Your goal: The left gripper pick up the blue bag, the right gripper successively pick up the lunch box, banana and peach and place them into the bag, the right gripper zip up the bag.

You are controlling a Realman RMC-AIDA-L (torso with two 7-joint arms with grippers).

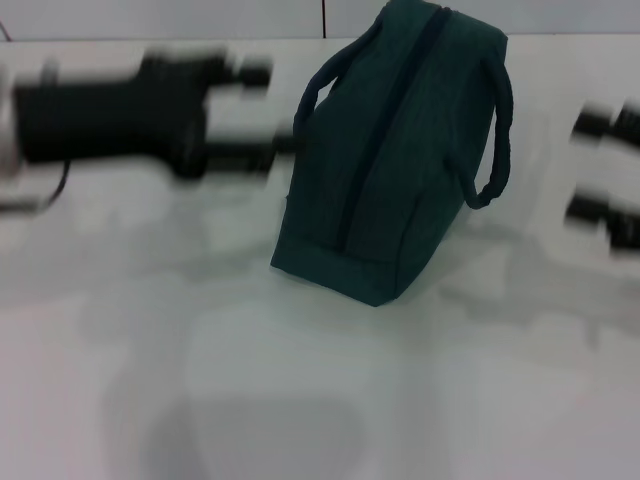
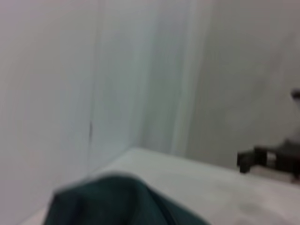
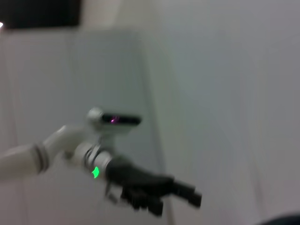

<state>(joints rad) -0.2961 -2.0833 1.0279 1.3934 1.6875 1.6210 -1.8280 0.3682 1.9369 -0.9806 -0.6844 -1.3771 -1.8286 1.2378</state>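
The blue bag [image 1: 400, 150] stands on the white table at the centre, its dark zip line running along the top and both handles hanging at its sides. My left gripper [image 1: 262, 110] is open just left of the bag, its lower finger close to the near handle [image 1: 310, 95]. At the frame's right edge, a short way from the other handle [image 1: 498, 140], my right gripper [image 1: 588, 165] is also open. The bag's top [image 2: 117, 201] fills the low part of the left wrist view. The lunch box, banana and peach are out of view.
The white table [image 1: 300, 380] stretches wide in front of the bag. A pale wall [image 2: 140, 70] rises behind the table's far edge. The left arm [image 3: 70, 143] appears farther off in the right wrist view.
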